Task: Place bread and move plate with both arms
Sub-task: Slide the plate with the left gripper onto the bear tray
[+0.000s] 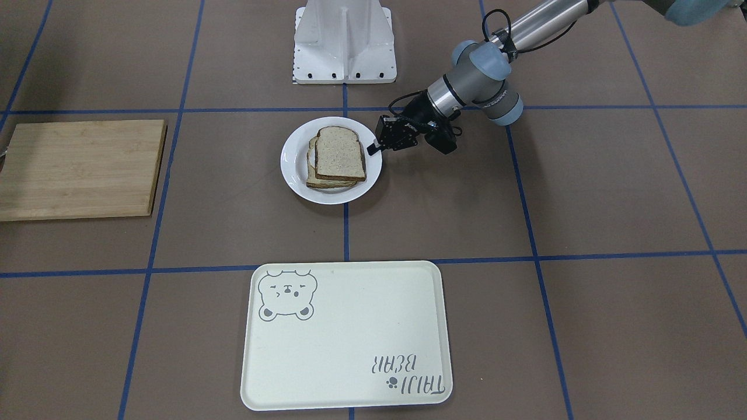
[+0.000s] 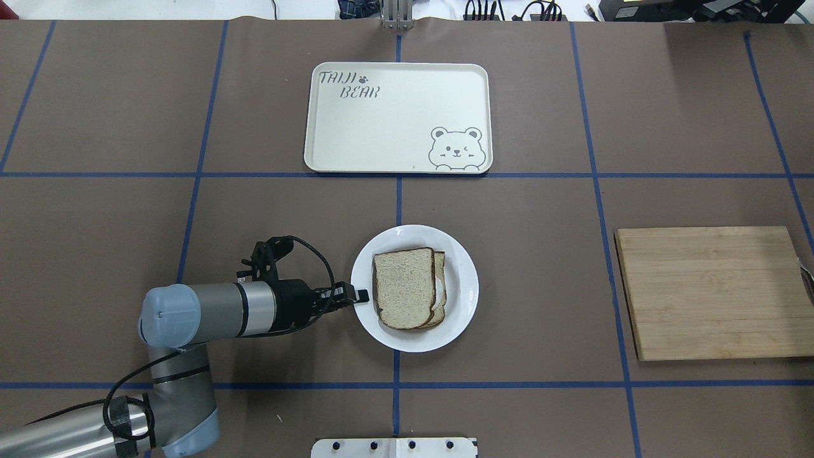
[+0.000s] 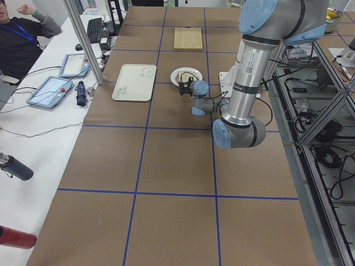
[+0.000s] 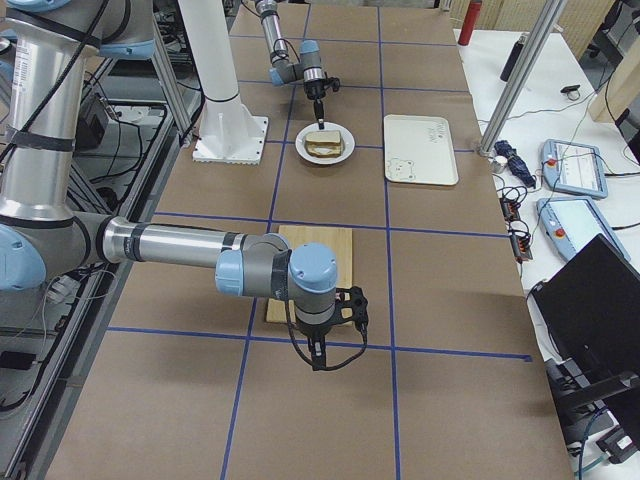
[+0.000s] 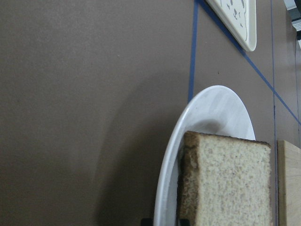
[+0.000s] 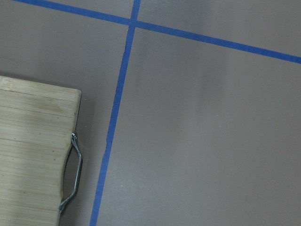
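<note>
The white plate (image 2: 464, 280) sits at the table's middle and holds a stack of slices. The plain bread (image 2: 404, 286) lies on top of the stack, with another slice under it. My left gripper (image 2: 361, 294) is at the plate's rim on the robot's left side. In the left wrist view its tips straddle the plate's rim (image 5: 211, 108) beside the bread (image 5: 225, 183), and it looks shut on the rim. My right gripper (image 4: 318, 358) shows only in the exterior right view, high over the table beyond the cutting board's end. I cannot tell whether it is open or shut.
A cream bear tray (image 2: 381, 133) lies beyond the plate, on the far side from the robot. A wooden cutting board (image 2: 712, 292) with a metal handle (image 6: 73, 174) lies on the robot's right. The white robot base (image 1: 344, 46) stands behind the plate.
</note>
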Tool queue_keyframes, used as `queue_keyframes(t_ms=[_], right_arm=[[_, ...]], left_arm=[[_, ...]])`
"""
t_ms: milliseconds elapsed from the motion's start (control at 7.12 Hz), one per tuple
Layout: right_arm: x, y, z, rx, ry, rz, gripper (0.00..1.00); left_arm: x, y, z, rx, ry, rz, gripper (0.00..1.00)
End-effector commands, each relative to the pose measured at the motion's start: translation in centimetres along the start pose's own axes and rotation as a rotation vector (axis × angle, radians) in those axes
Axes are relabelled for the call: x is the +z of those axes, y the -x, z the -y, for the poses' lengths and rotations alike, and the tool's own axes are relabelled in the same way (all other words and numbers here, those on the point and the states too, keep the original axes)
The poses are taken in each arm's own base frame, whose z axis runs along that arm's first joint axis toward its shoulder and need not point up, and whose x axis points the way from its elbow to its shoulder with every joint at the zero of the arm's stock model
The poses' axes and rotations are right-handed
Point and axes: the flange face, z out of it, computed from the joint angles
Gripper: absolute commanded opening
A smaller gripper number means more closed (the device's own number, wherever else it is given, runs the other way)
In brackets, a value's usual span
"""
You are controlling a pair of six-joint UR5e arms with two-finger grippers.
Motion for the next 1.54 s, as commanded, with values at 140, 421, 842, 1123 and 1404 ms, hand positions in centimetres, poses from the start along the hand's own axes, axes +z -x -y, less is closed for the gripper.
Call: queue_keyframes(t_ms=[140, 421, 842, 1123, 1404], right_arm=[[0.0, 0.0, 0.0, 0.000, 0.000, 0.000, 1.00], [0.1, -0.1, -0.1, 0.000, 0.002, 0.000, 1.00], [0.1, -0.1, -0.2, 0.003, 0.003, 0.000, 1.00], [0.3, -0.2, -0.5, 0.005, 0.006, 0.001, 1.00], [0.3, -0.2, -0.5, 0.005, 0.006, 0.001, 1.00]], left_arm=[[-0.4, -1.1, -0.4, -0.024, 0.009, -0.042, 0.00], [-1.4, -3.2, -0.7, -0.120, 0.021, -0.110, 0.00], [-1.1, -6.5, 0.7, -0.224, -0.133, -0.190, 0.00], [-0.4, -7.5, 2.7, -0.238, -0.304, -0.177, 0.00], [1.5, -11.2, 7.5, -0.358, -0.460, -0.094, 0.00]])
